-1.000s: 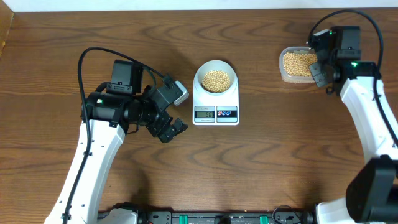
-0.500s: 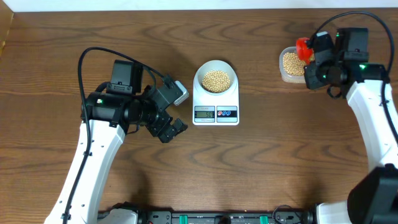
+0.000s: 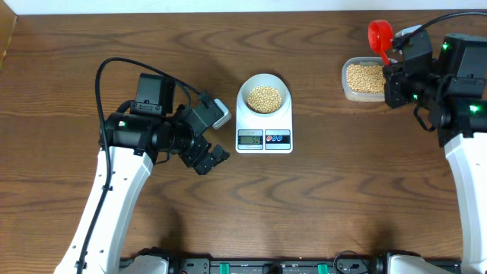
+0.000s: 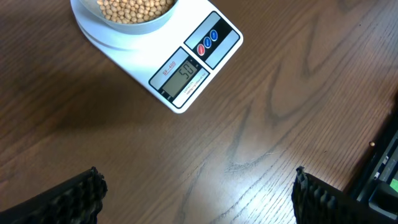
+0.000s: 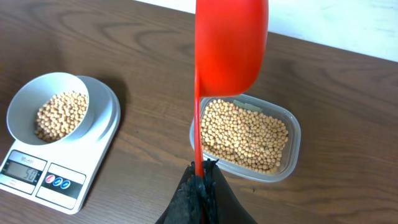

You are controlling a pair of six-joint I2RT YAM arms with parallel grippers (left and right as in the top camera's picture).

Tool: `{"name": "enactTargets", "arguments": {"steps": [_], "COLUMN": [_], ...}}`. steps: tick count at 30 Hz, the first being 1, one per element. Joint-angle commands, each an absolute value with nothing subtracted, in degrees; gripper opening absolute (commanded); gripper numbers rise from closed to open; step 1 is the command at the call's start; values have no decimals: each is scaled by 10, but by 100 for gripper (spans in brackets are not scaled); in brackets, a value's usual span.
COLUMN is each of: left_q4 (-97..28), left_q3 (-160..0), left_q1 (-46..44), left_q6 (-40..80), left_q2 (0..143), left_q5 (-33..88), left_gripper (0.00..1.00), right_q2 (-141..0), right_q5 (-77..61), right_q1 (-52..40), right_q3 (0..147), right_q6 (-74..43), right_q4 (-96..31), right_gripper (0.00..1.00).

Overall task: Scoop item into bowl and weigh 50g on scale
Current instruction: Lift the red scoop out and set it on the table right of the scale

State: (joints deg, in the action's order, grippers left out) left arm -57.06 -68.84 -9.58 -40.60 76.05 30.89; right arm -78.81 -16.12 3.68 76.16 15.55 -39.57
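The right gripper (image 5: 200, 182), clamped on the handle of a raised red scoop (image 5: 231, 45) beside the clear tub (image 5: 293, 133), stands well right of the scale (image 3: 264, 124), where the bowl (image 3: 242, 94) of beans (image 3: 264, 98) sits ahead of the left gripper (image 4: 199, 193), its jaws spread wide.

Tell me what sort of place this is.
Probably a robot test bench, not a kitchen: a left arm and right arm at a wooden table, with a scale, a bowl of beans and a tub laid out.
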Motion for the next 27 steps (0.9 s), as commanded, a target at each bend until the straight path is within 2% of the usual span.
{"name": "enactTargets", "arguments": {"steps": [1, 12, 21, 25, 27], "left_q4": [-574, -574, -574, -574, -574], "left_q3": [-696, -696, -696, -696, -696], "left_q1": [-93, -93, -93, -93, -93], "left_q6": [-413, -413, -413, -413, -413], "left_q2": [752, 752, 752, 752, 752], "left_q5": [303, 303, 303, 303, 303], "left_gripper": [98, 98, 98, 98, 98], "right_q2": [-773, -762, -739, -738, -739], "right_q5": [-172, -309, -461, -532, -562], "right_q1": [40, 70, 219, 272, 288], "right_q3": [764, 764, 764, 764, 763], "right_q6": [137, 120, 78, 165, 244], "right_q4": [-395, -449, -536, -599, -637], "right_gripper": [1, 1, 1, 1, 1]}}
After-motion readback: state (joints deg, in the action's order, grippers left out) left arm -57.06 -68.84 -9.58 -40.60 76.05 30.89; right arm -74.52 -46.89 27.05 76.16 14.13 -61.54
